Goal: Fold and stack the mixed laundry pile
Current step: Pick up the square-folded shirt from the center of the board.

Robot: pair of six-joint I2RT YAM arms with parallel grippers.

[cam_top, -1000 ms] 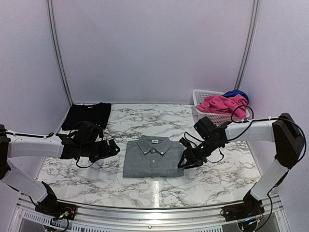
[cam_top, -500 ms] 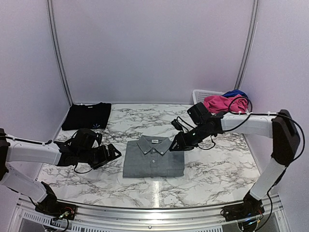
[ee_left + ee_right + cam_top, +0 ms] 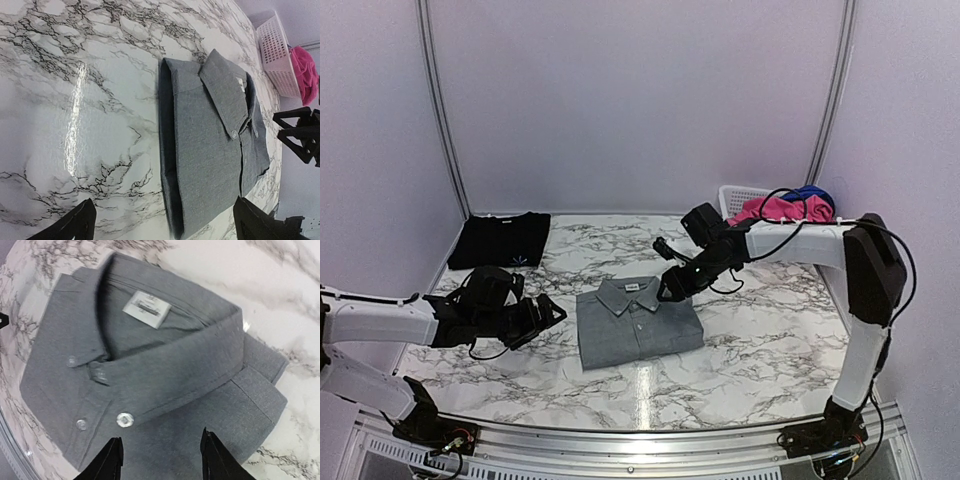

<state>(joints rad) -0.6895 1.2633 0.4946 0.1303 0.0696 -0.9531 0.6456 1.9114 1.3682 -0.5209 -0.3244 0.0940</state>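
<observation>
A folded grey button-up shirt [image 3: 638,322] lies collar-up in the middle of the marble table [image 3: 760,340], slightly askew. My right gripper [image 3: 672,285] hovers over its collar corner, jaws open with nothing between them; the right wrist view shows the shirt [image 3: 150,365] just beneath the gripper [image 3: 161,452]. My left gripper [image 3: 546,312] stands wide open and empty left of the shirt, facing its folded edge [image 3: 170,165]. A folded black garment [image 3: 500,240] lies at the back left. A pink piece [image 3: 775,208] and a dark blue piece [image 3: 810,192] fill the basket.
The white lattice basket [image 3: 738,198] stands at the back right corner, also visible in the left wrist view [image 3: 277,55]. Grey walls close the table on three sides. A metal rail [image 3: 640,440] runs along the near edge.
My right gripper moved from the shirt's near right corner up to the collar and opened wider. The shirt now lies slightly turned. The left arm stayed almost where it was.
</observation>
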